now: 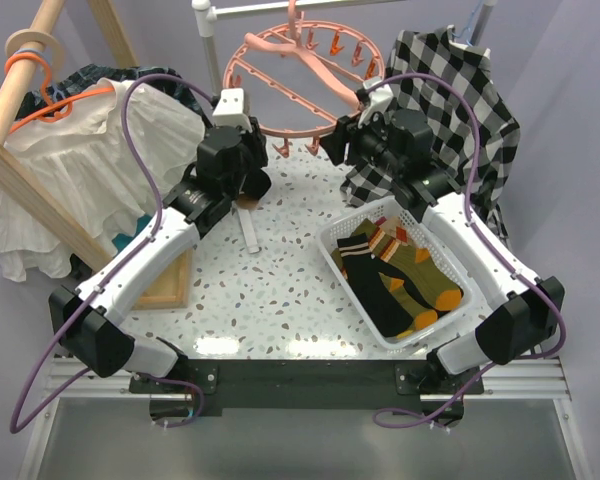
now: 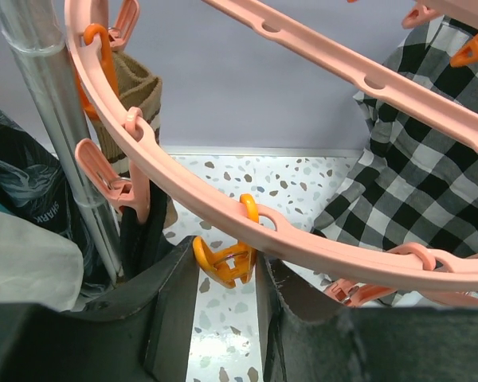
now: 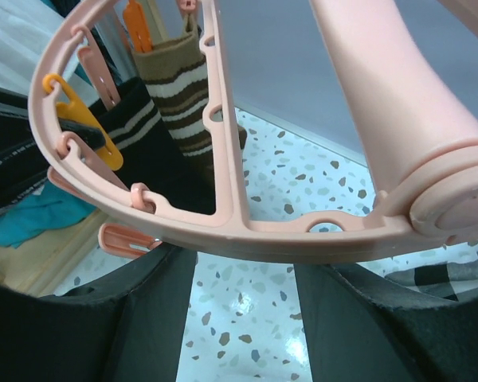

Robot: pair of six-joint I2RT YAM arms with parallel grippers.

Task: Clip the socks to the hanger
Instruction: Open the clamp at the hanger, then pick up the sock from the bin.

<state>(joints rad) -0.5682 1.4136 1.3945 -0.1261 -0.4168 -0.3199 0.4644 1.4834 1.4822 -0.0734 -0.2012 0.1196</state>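
The pink ring hanger [image 1: 292, 131] hangs at the back, between both arms. In the left wrist view my left gripper [image 2: 227, 256] stands under its rim [image 2: 319, 247], and both fingers press an orange clip [image 2: 225, 264] that dangles from it. A brown striped sock [image 3: 183, 87] and a black sock [image 2: 139, 239] hang from clips on the ring's left side. My right gripper [image 3: 243, 267] has its jaws partly open, with the rim [image 3: 247, 235] lying across its fingertips and nothing between them. More socks [image 1: 400, 270], black, and olive with orange toes, lie in the white basket [image 1: 332, 247].
A metal pole [image 2: 56, 143] stands just left of the ring. The black-and-white checked shirt [image 1: 450, 90] hangs at the back right. A white blouse [image 1: 80, 160] on an orange hanger hangs from a wooden rack on the left. A wooden board [image 1: 170, 285] lies under the left arm.
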